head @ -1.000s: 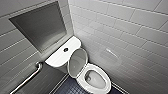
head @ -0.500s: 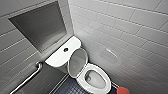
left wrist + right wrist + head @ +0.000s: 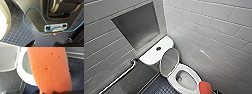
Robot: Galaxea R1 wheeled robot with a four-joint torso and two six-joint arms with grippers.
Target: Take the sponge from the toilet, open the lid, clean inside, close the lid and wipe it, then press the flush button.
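Below the right end effector [image 3: 55, 92], which pinches the sponge [image 3: 50, 68], the toilet bowl [image 3: 22, 75] lies exposed, lid [image 3: 169, 61] raised, so interior cleaning can proceed.

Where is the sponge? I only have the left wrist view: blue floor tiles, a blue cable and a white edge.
Observer: The sponge is held up by the right gripper above the front of the toilet, and it shows large in the right wrist view.
Operator: Is the lid up?
Observer: Yes, the lid stands raised against the tank.
Operator: Can you see anything on the tank top?
Observer: The dark flush button sits at its centre.
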